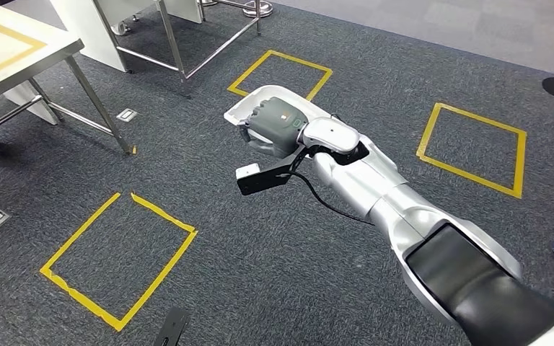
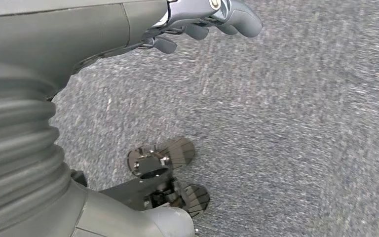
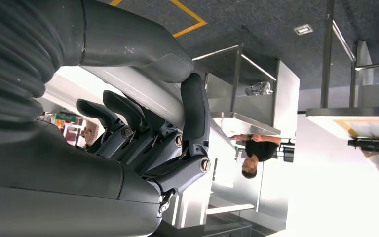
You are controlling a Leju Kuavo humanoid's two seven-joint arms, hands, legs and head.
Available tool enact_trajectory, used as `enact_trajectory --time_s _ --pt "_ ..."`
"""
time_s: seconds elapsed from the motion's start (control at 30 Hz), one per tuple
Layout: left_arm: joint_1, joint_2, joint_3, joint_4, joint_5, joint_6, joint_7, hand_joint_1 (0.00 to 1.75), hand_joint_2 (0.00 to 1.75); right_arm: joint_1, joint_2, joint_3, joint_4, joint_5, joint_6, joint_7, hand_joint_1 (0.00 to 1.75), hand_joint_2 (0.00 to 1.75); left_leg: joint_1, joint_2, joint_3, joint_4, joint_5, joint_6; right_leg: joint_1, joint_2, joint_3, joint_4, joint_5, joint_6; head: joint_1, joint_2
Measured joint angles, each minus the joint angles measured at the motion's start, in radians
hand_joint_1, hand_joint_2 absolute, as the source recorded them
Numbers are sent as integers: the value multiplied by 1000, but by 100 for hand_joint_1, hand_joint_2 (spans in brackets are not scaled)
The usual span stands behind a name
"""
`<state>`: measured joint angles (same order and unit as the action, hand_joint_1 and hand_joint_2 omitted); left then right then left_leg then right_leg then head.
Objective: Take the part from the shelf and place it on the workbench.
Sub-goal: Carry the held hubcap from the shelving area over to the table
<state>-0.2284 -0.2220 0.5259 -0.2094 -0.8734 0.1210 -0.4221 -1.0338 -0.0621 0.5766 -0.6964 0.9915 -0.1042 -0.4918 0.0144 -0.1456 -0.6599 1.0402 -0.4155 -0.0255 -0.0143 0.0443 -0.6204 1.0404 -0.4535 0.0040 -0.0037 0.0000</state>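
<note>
Right hand point(image 1: 273, 126) grips the white part point(image 1: 260, 101), fingers point(image 3: 128, 126) wrapped around its edge, above the carpet point(image 1: 260, 274).

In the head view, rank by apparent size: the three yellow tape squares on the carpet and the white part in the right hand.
1. Near-left tape square, though nearness inflates it.
2. Right tape square.
3. Far tape square and white part, held by the right hand: too alike to rank.

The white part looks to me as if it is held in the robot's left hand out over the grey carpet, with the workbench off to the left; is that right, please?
Not quite: the right hand holds the white part, as the head view shows. The left hand holds nothing. The rest stands: the part is over the grey carpet, with the workbench off to the left.
</note>
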Motion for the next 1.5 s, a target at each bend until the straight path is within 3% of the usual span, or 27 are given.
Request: enact_trajectory --time_s 0.1,0.17,0.2,0.23,0.3,0.37,0.4,0.47,0.5,0.57,0.63,0.7,0.73,0.8,0.83,0.87,0.93,0.97,1.0,1.03,1.13,1.2,1.23,1.3,1.37,1.43,1.5 --pt "-1 2 0 0 2 0 0 0 175 -8 7 0 1 0 0 1 175 175 -6 100 -54 108 -58 -9 0 -38 7 -8 -1 -22 -9 0" --pt "-2 2 0 0 2 0 0 0 175 -8 8 0 4 1 -1 3 175 175 -5 133 -117 236 -111 -13 4 -67 10 -7 -7 -27 -11 0" --pt "0 2 0 1 2 0 0 0 175 -6 8 1 6 2 -2 5 175 175 -5 137 -134 270 -117 -14 5 -82 13 -7 -11 -27 -11 0" --pt "1 2 0 1 1 0 0 0 175 -3 8 1 7 2 -3 6 175 175 -4 140 -133 267 -104 -14 6 -97 17 -7 -15 -26 -11 0" --pt "2 3 0 1 1 0 0 0 175 0 8 1 7 2 -6 8 175 175 -6 163 -73 153 -39 -10 6 -127 29 -6 -25 -21 -11 0" --pt "1 3 0 1 1 0 0 0 175 -1 8 1 7 2 -10 10 175 175 -15 203 -5 34 -4 3 12 -153 43 -7 -38 -11 -12 0" --pt "1 3 0 1 1 0 -1 0 175 -1 8 1 7 3 -12 10 175 175 -19 213 11 7 -3 12 15 -165 50 -8 -43 -6 -12 0" --pt "1 3 0 1 1 0 -1 0 175 0 10 2 8 3 -13 10 175 175 -18 193 17 -1 -12 30 17 -180 62 -3 -44 6 -12 0" --pt "2 4 0 1 2 0 -2 0 175 0 11 2 8 3 -14 10 175 175 -16 178 22 -3 -14 36 14 -173 65 5 -46 11 -12 0" --pt "0 4 0 0 3 0 -2 0 175 -3 11 2 8 3 -14 10 175 175 -10 152 35 -6 -18 47 5 -119 41 58 -63 21 -9 0" --pt "-2 4 1 0 4 0 -3 0 175 -3 11 2 9 3 -14 9 175 175 -7 127 42 -7 -24 54 -1 -63 -32 171 -105 30 -7 0" --pt "-1 3 1 0 4 0 -1 0 175 4 10 2 12 3 -14 10 175 175 -6 97 48 -6 -31 56 -2 -50 -112 271 -131 34 -6 0" --pt "1 3 1 0 5 0 -1 0 175 7 10 2 13 3 -14 10 175 175 -6 80 53 -6 -35 54 -2 -49 -131 275 -118 33 -6 0" --pt "3 3 1 0 7 0 0 0 175 8 10 2 15 4 -14 10 175 175 -6 47 68 -4 -46 48 -3 -36 -113 174 -33 27 -5 0" --pt "3 3 1 0 8 0 0 0 175 7 10 2 15 4 -14 10 175 175 -5 32 75 -4 -52 44 -5 -15 -90 101 13 24 -5 0" --pt "2 3 1 0 9 0 0 0 175 5 11 2 17 5 -15 10 175 175 -3 19 79 -3 -57 38 -5 5 -71 40 36 21 -5 0" --pt "2 2 1 1 12 1 0 0 175 3 13 3 19 6 -16 10 175 175 2 -4 76 -2 -62 22 -1 29 -50 -13 44 13 -6 0" --pt "3 2 1 1 13 1 0 0 175 3 14 3 20 7 -17 10 175 175 4 -12 75 -1 -61 14 2 20 -43 -17 37 6 -6 0" --pt "5 3 1 1 13 1 0 0 175 3 16 4 20 8 -19 10 175 175 5 -7 73 2 -62 6 3 9 -34 -20 40 -3 -5 0" --pt "6 4 1 1 14 1 -1 0 175 3 18 4 20 8 -22 11 175 175 3 16 69 15 -63 0 3 -5 -24 -22 39 -11 -8 0" --pt "1 4 1 1 14 1 -2 0 175 2 21 4 21 8 -28 10 175 175 -5 117 -7 144 -98 -12 5 -41 3 -25 24 -28 -16 0" --pt "2 5 1 2 13 1 -1 0 175 8 21 4 23 10 -29 11 175 175 -4 136 -83 246 -134 -12 8 -67 17 -25 10 -31 -16 0" --pt "4 5 1 2 12 1 0 0 175 12 21 4 24 10 -29 11 175 175 -5 139 -104 259 -133 -9 9 -80 25 -25 2 -31 -17 0" --pt "7 5 1 2 11 1 1 0 175 18 21 4 24 11 -29 11 175 175 -6 149 -90 180 -64 -1 10 -105 46 -25 -15 -30 -17 0" --pt "6 6 1 2 10 1 2 0 175 18 21 4 24 11 -32 12 175 175 -14 193 -44 44 17 6 14 -126 66 -24 -32 -24 -17 0" --pt "4 6 1 2 6 1 4 0 175 18 20 4 24 13 -36 15 175 175 -23 225 -21 -16 38 20 21 -142 73 -23 -45 -14 -17 0" --pt "5 5 1 2 4 1 5 0 175 19 19 4 23 15 -40 20 175 175 -23 211 -16 -14 36 37 26 -160 78 -23 -57 -4 -16 0"
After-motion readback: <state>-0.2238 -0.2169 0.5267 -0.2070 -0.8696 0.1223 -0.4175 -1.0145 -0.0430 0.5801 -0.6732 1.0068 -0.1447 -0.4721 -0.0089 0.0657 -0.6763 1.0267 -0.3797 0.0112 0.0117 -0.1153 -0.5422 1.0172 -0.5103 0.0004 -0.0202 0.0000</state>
